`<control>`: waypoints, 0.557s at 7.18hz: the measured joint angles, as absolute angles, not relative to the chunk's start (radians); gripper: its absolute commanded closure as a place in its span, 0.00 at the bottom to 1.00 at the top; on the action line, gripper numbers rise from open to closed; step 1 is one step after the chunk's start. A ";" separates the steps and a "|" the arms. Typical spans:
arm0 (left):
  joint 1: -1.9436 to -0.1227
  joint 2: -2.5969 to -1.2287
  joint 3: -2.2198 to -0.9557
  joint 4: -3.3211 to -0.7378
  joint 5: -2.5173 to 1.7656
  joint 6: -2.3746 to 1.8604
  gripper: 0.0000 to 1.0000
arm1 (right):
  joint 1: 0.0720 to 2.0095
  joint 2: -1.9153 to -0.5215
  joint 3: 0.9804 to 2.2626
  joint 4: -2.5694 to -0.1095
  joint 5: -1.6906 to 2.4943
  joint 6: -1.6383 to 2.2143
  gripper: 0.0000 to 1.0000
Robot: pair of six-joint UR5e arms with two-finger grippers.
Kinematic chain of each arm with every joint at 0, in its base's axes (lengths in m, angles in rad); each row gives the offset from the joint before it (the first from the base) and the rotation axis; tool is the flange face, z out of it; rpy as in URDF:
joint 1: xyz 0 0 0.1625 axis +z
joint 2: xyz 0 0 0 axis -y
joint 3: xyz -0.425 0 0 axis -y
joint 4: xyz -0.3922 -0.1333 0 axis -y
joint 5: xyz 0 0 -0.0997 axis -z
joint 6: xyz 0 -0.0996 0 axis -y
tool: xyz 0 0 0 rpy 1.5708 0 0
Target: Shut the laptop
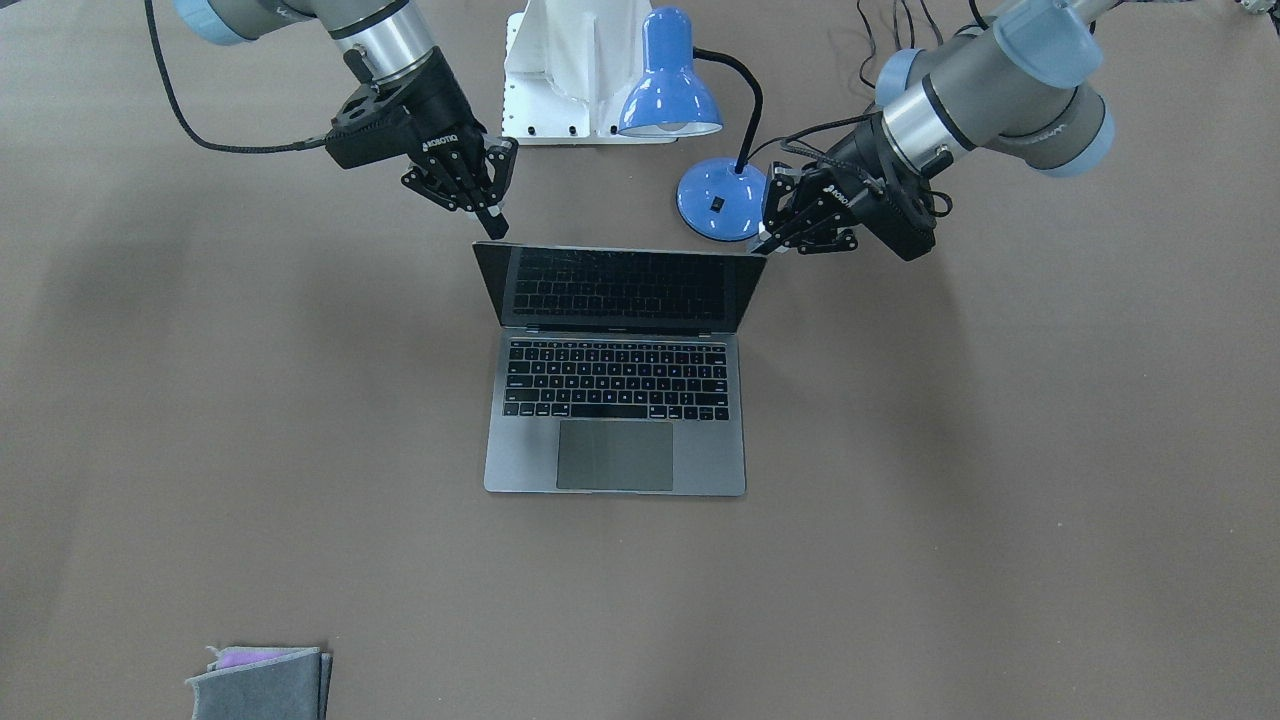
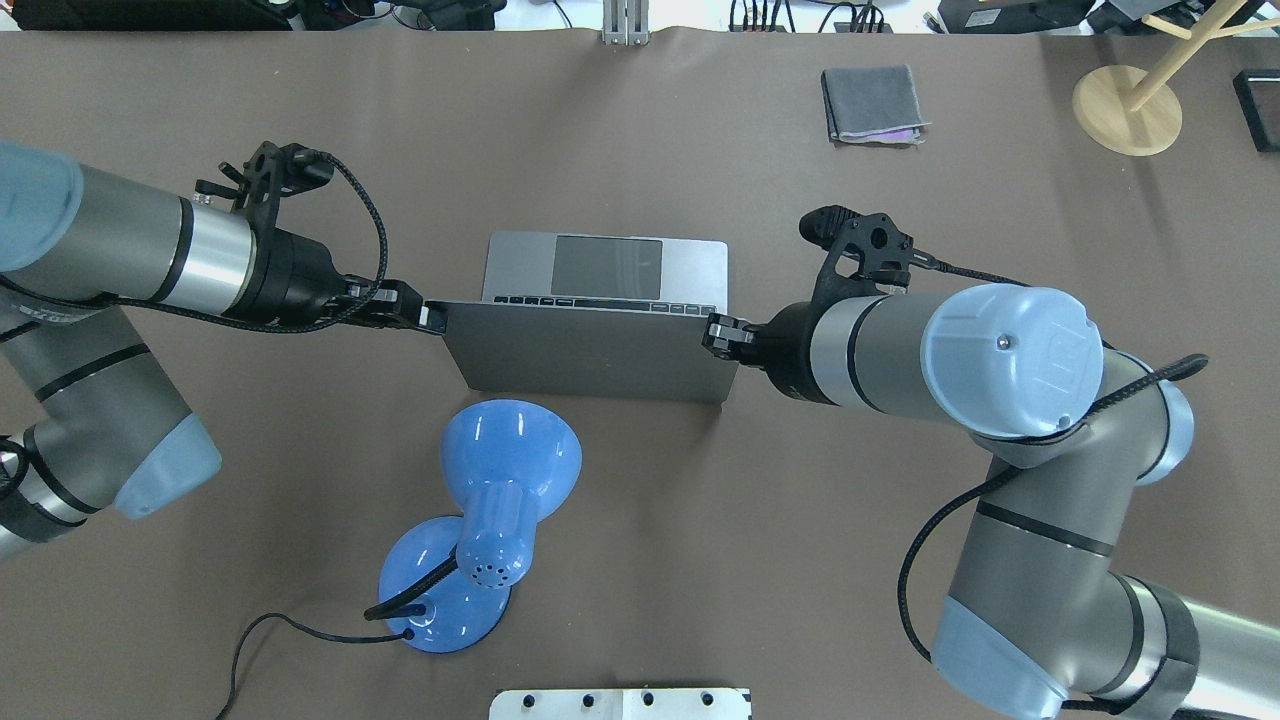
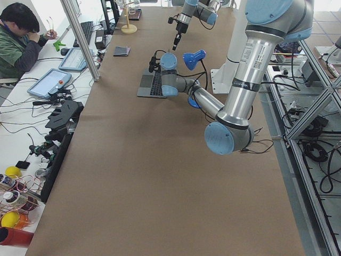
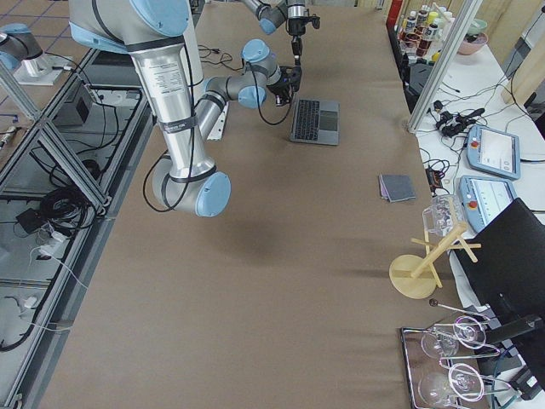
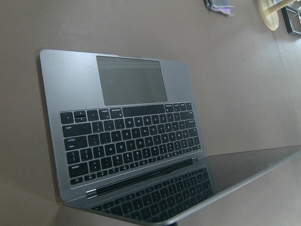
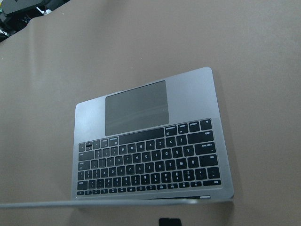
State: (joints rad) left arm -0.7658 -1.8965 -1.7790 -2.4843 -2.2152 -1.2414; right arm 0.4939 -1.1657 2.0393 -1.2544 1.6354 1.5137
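Note:
The laptop (image 1: 615,440) lies open in the middle of the table, its keyboard facing away from me and its black screen standing steeply. The overhead view shows its grey lid (image 2: 590,350) from behind. My left gripper (image 2: 432,317) is at the lid's upper left corner, its fingers together, and looks shut; it touches or nearly touches the edge. My right gripper (image 2: 718,330) is at the lid's upper right corner, also shut. In the front view the left gripper (image 1: 765,243) and the right gripper (image 1: 495,225) flank the screen's top corners. Both wrist views show the keyboard (image 5: 131,141) (image 6: 150,165).
A blue desk lamp (image 2: 505,470) stands just behind the lid on my left side, its base (image 1: 720,200) close to the left gripper. A folded grey cloth (image 2: 872,103) and a wooden stand (image 2: 1125,105) lie at the far right. The white robot base (image 1: 570,70) is behind.

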 measured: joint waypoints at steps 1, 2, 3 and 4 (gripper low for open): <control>-0.773 -1.908 -1.770 -2.477 -2.215 -1.241 1.00 | 0.510 -1.149 2.013 -1.253 1.636 1.506 1.00; -0.778 -1.932 -1.750 -2.464 -2.215 -1.241 1.00 | 0.526 -1.127 1.982 -1.251 1.637 1.502 1.00; -0.783 -1.957 -1.724 -2.456 -2.214 -1.241 1.00 | 0.540 -1.105 1.951 -1.250 1.639 1.497 1.00; -0.792 -1.979 -1.694 -2.452 -2.211 -1.240 1.00 | 0.555 -1.084 1.918 -1.249 1.639 1.489 1.00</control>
